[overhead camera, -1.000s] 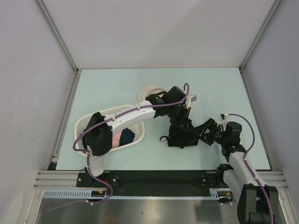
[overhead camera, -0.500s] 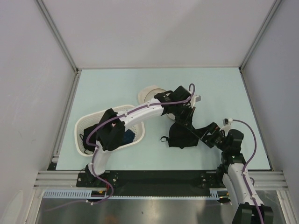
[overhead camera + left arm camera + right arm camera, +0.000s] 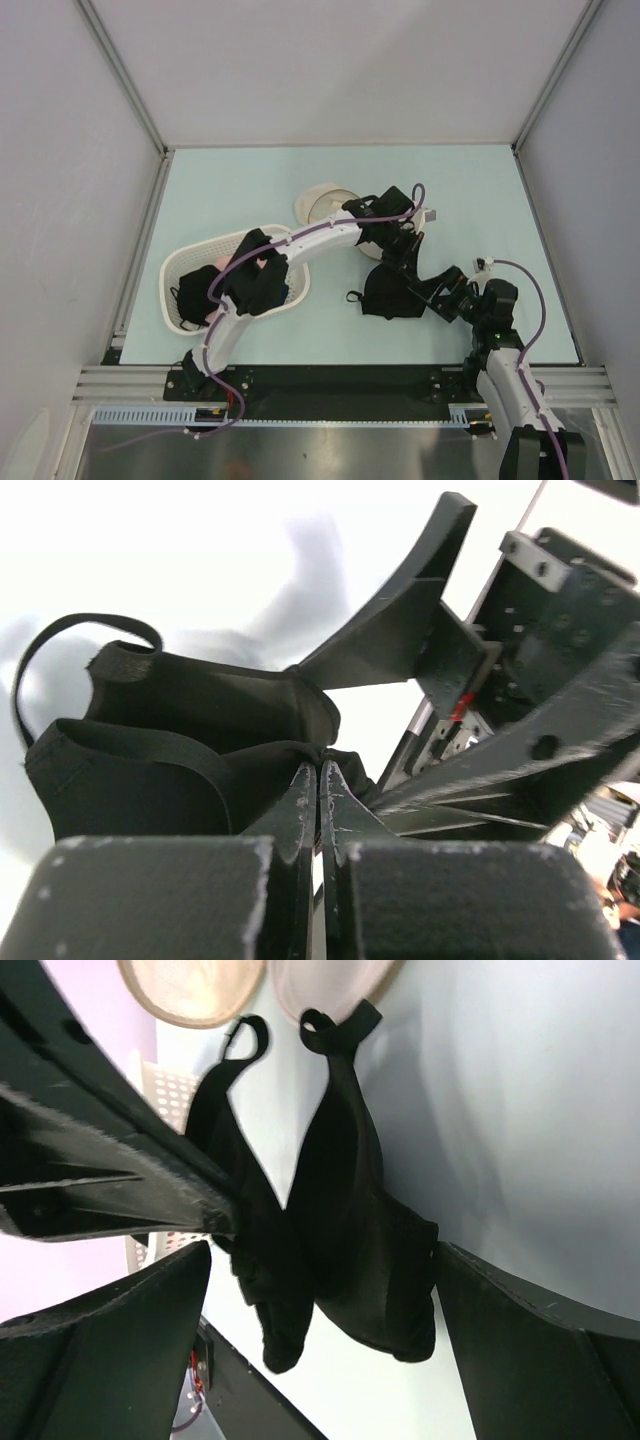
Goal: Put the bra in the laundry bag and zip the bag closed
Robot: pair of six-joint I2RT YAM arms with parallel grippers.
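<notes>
The black bra lies crumpled on the table right of centre, a strap loop at its left. My left gripper reaches over it and is shut on a fold of its fabric; in the left wrist view the pinch grips the bra. My right gripper is open at the bra's right edge. In the right wrist view its wide jaws straddle the bra. The cream round laundry bag lies open behind, also in the right wrist view.
A white perforated basket stands at the front left with dark and pink clothes inside; my left arm crosses above it. Grey walls close in the table on three sides. The table's front edge runs just below the bra.
My left arm's elbow has swung right across the basket and its gripper shifted slightly right with the bra. My right arm has drawn back toward its base, gripper still at the bra.
</notes>
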